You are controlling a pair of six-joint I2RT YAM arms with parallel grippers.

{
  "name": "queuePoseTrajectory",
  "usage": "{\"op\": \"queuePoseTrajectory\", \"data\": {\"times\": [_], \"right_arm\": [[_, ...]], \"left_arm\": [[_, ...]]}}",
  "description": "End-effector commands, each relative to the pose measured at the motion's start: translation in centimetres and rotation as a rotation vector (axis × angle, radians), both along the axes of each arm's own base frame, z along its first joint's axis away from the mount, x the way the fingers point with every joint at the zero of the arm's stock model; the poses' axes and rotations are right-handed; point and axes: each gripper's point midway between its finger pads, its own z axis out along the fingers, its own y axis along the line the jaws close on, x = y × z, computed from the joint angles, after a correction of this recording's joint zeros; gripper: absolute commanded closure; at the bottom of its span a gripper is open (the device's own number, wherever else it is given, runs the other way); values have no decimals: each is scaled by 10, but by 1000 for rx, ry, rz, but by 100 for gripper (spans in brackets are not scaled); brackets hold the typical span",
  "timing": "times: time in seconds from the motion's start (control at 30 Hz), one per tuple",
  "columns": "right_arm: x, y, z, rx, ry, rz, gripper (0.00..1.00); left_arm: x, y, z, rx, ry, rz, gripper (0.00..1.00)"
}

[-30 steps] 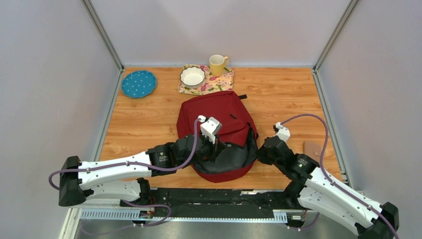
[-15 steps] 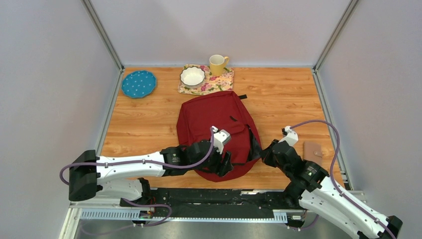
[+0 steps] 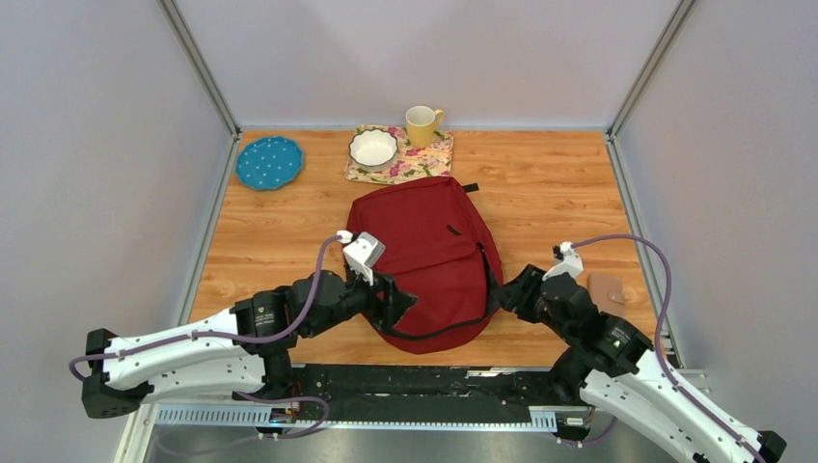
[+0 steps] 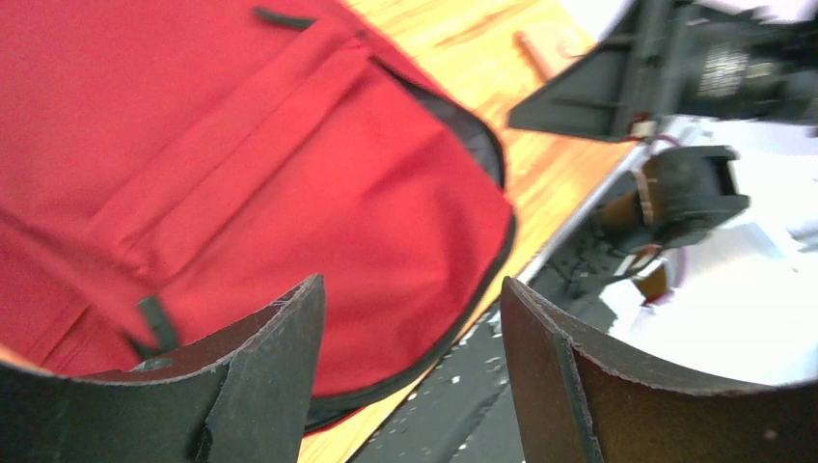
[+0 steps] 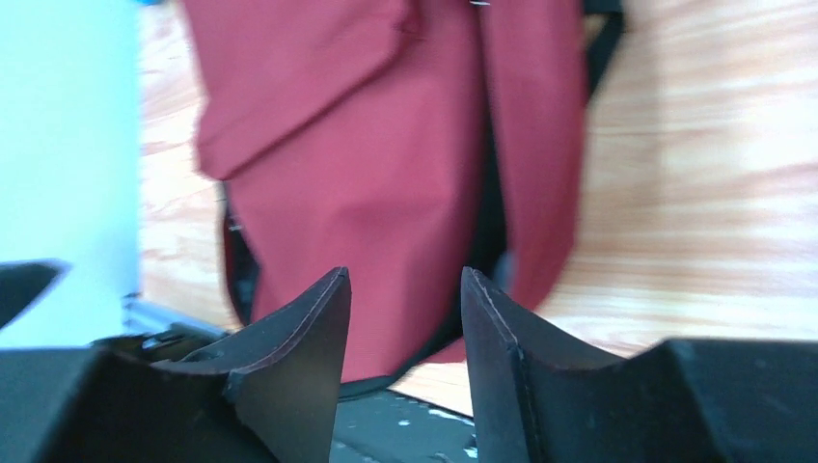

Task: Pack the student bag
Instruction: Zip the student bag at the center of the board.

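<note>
The student bag lies flat in the middle of the wooden surface, with its red front facing up. Its long side runs from near to far. The round end points near, close to the near edge of the surface. The straighter end points far, just beside a flowery mat.

The left end effector is at the bag's near left corner. Its two fingers are apart and hold nothing; the left wrist view shows the red cloth lying below them.

The right end effector is just beside the bag's right edge, near its black zip line. Its fingers are apart too, with nothing between them. In the right wrist view the bag lies just past the fingertips.
</note>
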Motion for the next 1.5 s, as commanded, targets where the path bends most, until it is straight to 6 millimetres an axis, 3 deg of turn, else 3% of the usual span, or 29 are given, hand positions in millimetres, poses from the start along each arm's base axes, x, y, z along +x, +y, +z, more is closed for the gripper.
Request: {"op": "queuePoseTrajectory", "data": {"times": [0.0,0.03,0.17,0.23,0.27,0.37,0.47,0.5,0.57,0.63,0.67,0.7,0.73,0.83,0.97,1.07,1.2,1.47], "right_arm": [[-2,53,56,231,-93,194,51],[-3,60,56,238,-75,220,55],[-7,85,12,153,119,299,62],[-1,79,-5,93,151,260,65],[0,71,-19,32,181,231,65],[19,37,-36,-159,153,98,64],[29,24,-27,-254,116,70,62],[29,30,-8,-213,79,101,62],[26,33,12,-176,26,136,58],[24,23,41,-126,-61,107,48],[22,13,45,-124,-71,74,45],[25,-1,48,-145,-96,13,37],[22,-10,51,-144,-112,-11,19],[14,-19,32,-168,-44,-32,17],[11,5,-7,-167,73,35,14],[17,24,-15,-125,83,78,14],[28,33,-30,-135,137,98,14],[48,25,-36,-148,141,79,35]], "left_arm": [[18,40,-38,169,-7,175,26],[20,46,-43,190,-1,197,26],[26,62,-46,208,-10,267,24],[26,68,-48,197,-11,285,22],[28,71,-49,195,-14,302,20],[29,77,-53,189,-6,305,18],[34,81,-61,201,25,299,16],[41,85,-66,209,42,322,16],[43,86,-72,226,84,297,15],[55,98,-81,239,127,342,15],[53,95,-84,225,156,315,15],[56,97,-88,211,166,319,14],[63,103,-90,195,180,348,14],[64,96,-100,133,231,296,13],[65,86,-112,69,301,236,14],[67,78,-115,27,320,203,14],[75,79,-118,-1,323,216,13],[88,88,-132,-80,365,274,13]]}}
